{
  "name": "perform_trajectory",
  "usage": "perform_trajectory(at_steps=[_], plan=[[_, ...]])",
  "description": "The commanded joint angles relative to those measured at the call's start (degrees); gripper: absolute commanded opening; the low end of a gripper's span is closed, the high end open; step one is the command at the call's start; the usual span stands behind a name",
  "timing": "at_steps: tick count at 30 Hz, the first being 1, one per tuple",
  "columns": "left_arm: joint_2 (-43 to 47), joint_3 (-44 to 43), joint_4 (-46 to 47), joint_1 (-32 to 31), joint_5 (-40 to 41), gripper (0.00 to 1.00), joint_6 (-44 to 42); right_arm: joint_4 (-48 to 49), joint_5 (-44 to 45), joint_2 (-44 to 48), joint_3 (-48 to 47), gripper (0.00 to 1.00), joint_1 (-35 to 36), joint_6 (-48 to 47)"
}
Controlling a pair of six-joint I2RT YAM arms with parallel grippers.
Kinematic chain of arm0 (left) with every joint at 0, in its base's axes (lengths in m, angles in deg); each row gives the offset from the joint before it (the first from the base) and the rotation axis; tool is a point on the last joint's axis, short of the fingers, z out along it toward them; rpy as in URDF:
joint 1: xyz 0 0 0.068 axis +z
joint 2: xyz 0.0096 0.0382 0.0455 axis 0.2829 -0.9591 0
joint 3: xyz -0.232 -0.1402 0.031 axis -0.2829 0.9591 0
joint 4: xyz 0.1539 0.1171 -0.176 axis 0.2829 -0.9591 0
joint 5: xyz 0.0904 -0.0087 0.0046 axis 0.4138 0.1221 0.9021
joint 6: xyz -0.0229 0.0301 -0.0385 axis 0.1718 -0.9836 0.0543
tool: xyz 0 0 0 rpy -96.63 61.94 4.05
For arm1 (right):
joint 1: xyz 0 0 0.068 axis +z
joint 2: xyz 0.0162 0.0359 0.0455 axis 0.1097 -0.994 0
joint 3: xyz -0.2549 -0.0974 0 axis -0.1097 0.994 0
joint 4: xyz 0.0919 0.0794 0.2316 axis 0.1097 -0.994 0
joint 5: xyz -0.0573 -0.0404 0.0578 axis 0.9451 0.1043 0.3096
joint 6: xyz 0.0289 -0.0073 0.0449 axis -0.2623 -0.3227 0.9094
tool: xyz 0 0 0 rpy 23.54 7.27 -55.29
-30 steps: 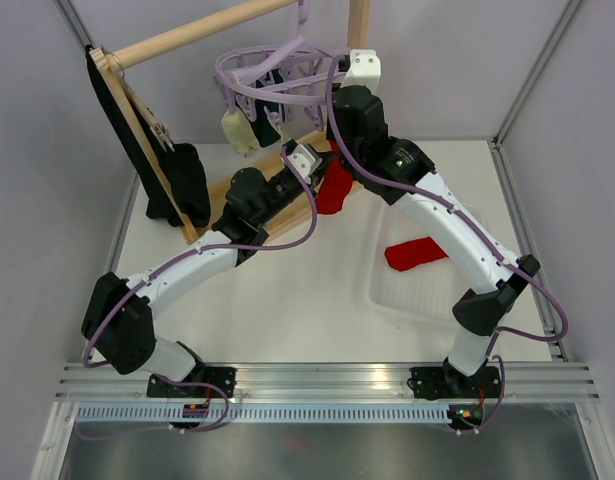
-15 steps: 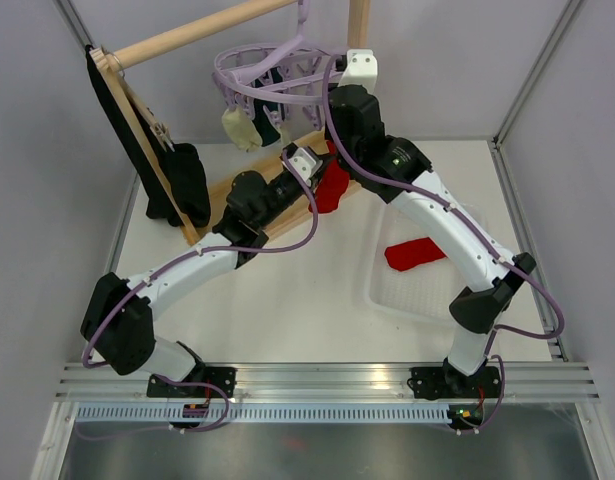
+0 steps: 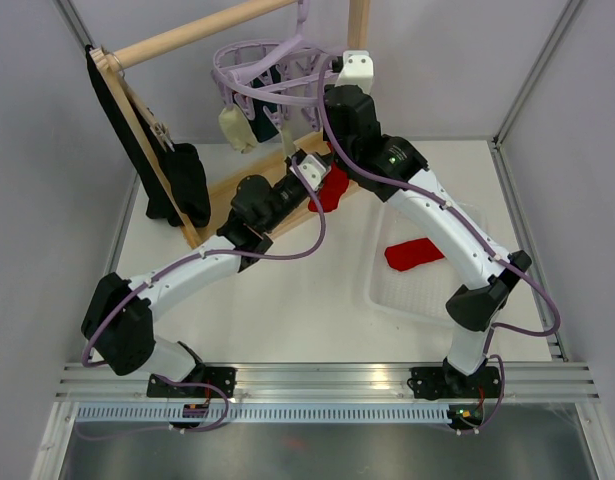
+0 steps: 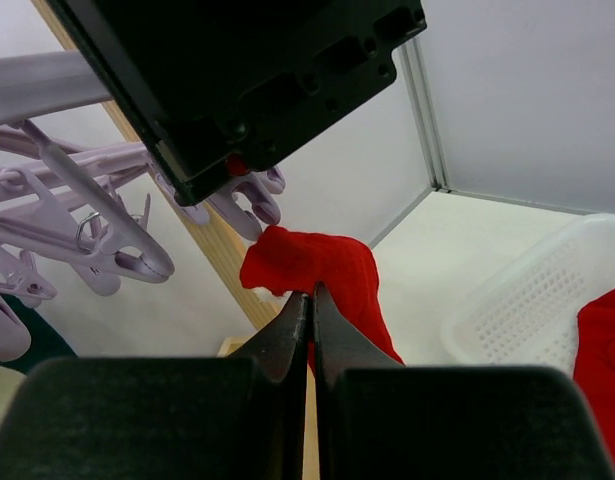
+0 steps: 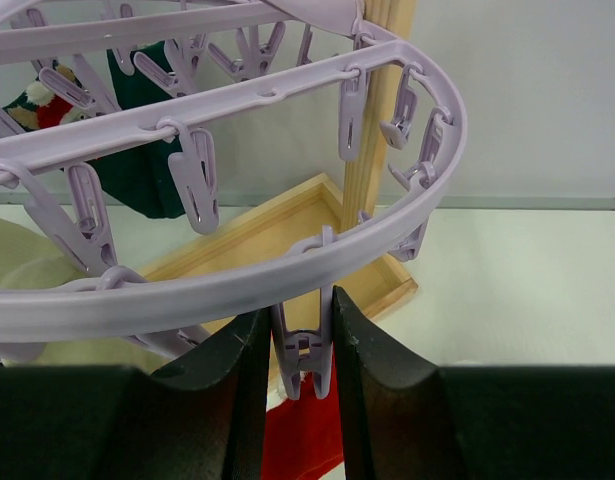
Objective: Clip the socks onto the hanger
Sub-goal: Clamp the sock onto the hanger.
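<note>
Mid-clipping step. My left gripper [image 4: 309,305] is pressed tight on red sock [image 4: 332,270], holding it up just under hanger [image 5: 287,270]. My right gripper [image 5: 300,322] pinches clip [image 5: 303,358] on outer ring, sock edge just below. Next, I judge: raise sock edge into clip mouth, then ease right fingers off. Second red sock [image 3: 415,252] lies in basket [image 3: 427,305].

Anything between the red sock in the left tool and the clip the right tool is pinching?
Nothing visible does. The red fabric sock, pinched in the left tool, sits directly below the lavender plastic clip that the right tool grips.
</note>
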Motion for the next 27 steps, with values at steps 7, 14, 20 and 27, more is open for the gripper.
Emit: perform_trajectory(at_steps=[7, 14, 20, 27], plan=[[0.0, 0.5, 3.7, -1.3, 4.0, 0.02, -5.3, -0.7, 3.0, -1.0, -4.0, 0.0, -0.2, 0.0], [-0.4, 0.1, 5.2, -1.6, 5.5, 0.02, -6.4, -1.2, 3.0, -1.1, -4.0, 0.0, -0.2, -0.3], [-0.7, 0.1, 5.2, -2.2, 5.6, 0.02, -8.0, -1.6, 3.5, -1.6, -4.8, 0.0, -0.1, -0.5], [-0.8, 0.8, 5.4, -3.1, 5.5, 0.02, -9.5, -1.8, 4.3, -2.0, -5.5, 0.0, -0.2, -0.4]])
